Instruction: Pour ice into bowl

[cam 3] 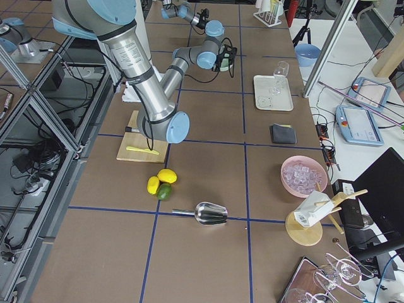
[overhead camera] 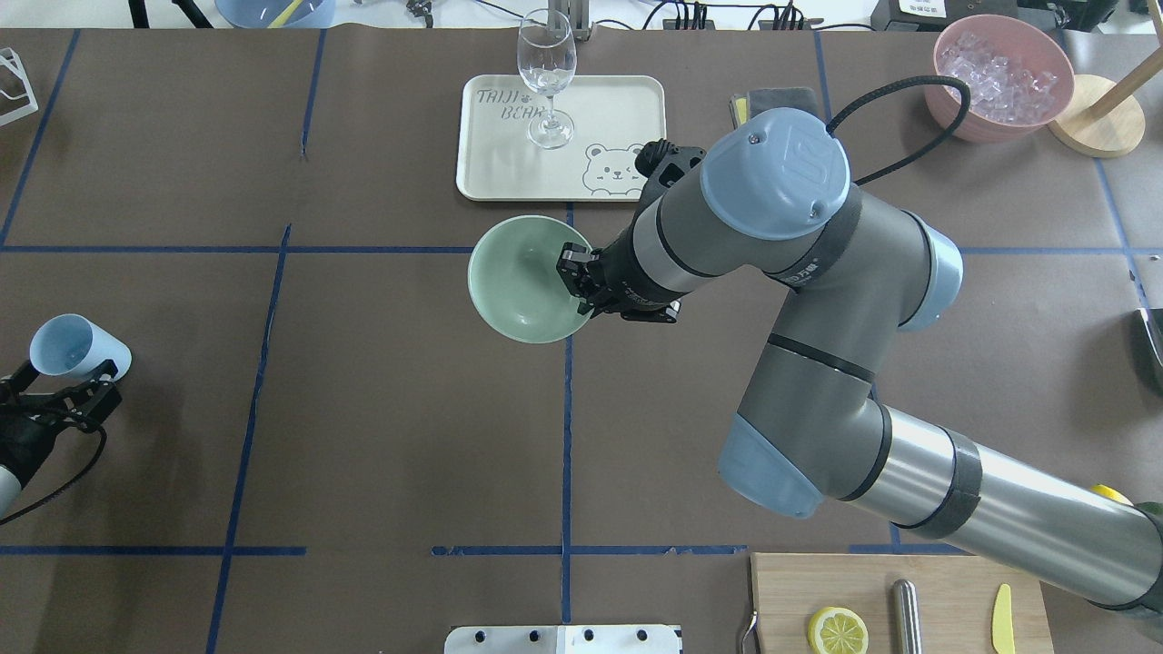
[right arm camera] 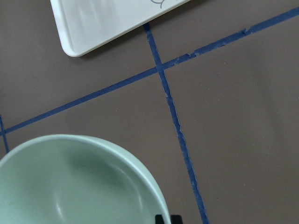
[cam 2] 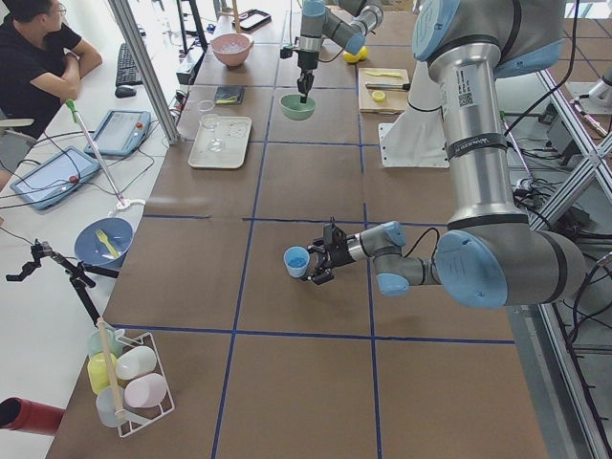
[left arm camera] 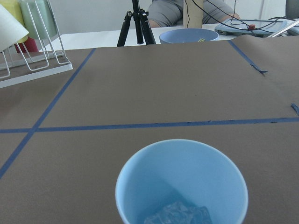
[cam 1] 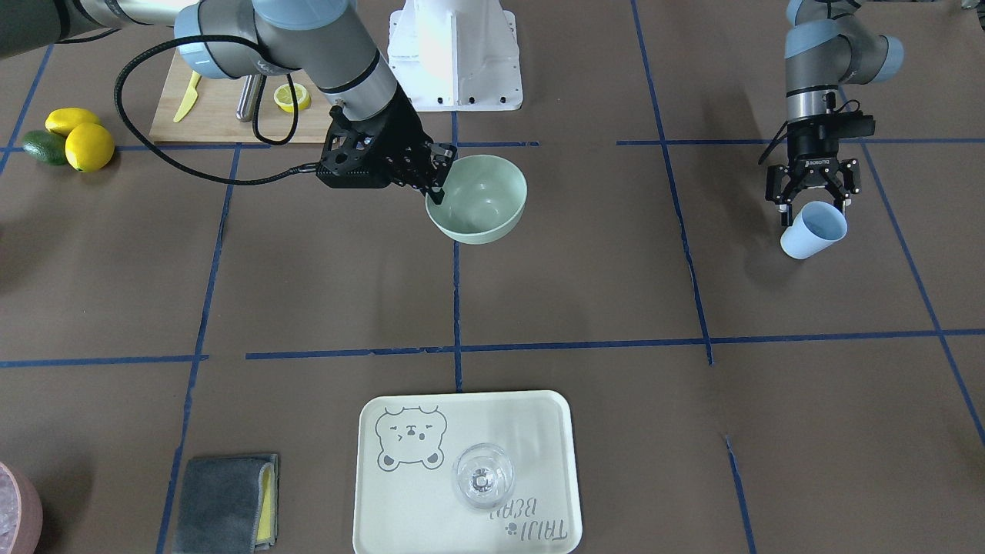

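**Ice in the blue cup at one edge, mint bowl mid-table**

The ice [left arm camera: 176,213] lies as a small glassy clump at the bottom of the light blue cup [left arm camera: 181,184], low in the left wrist view. In the overhead view that cup [overhead camera: 73,345] is at the far left edge, about mid-height, tilted with its mouth toward the upper left. The left gripper [overhead camera: 71,380] has its two fingers spread around the cup's wall but is not yet gripping it.

The bowl [overhead camera: 522,277], pale mint green and with nothing showing inside, is near the centre of the overhead view, beside a crossing of blue tape lines and well apart from the cup. The right gripper [overhead camera: 578,283] is clamped on the bowl's right-hand rim, one finger inside the wall and one outside. In the front-facing view the same grip shows on the bowl's left rim.

Just above the bowl in the overhead view lies a cream tray [overhead camera: 627,100] with a bear drawing, and a clear wine glass [overhead camera: 546,73] stands upright on it. A pink bowl [overhead camera: 954,118] of crushed-looking ice is at the upper right. A wooden board [overhead camera: 945,581] with half a lemon [overhead camera: 838,629] lies at the lower right edge.
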Available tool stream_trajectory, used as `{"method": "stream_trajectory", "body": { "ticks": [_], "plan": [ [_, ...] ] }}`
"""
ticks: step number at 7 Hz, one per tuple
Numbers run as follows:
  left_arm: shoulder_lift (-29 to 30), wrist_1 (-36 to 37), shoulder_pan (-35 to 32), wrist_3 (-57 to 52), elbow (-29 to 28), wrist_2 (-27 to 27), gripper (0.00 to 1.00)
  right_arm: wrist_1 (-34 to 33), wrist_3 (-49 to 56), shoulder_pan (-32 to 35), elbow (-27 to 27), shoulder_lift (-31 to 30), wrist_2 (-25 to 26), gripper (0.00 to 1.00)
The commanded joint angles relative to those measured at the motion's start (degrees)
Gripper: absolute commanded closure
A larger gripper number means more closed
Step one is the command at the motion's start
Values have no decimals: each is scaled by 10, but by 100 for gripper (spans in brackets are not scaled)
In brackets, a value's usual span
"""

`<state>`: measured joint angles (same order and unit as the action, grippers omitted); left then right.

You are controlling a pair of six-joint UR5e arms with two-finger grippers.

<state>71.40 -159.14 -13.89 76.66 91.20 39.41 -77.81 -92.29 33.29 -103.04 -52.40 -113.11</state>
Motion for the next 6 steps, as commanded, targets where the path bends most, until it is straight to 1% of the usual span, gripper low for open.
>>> {"method": "stream_trajectory", "body": {
  "ticks": [1,4,5,6],
  "plan": [
    [30,0,0,-5,-15,-14,2,-1,0,-8,6,5,11,100],
    [59,-2,1,-6,-52,-11,3,-1,0,-14,6,5,21,100],
    [59,-3,-2,-7,-53,-10,4,-1,0,-14,6,5,21,100],
    [64,-6,-7,-31,-52,-12,6,-1,0,-15,6,5,21,100]
  ]
}}
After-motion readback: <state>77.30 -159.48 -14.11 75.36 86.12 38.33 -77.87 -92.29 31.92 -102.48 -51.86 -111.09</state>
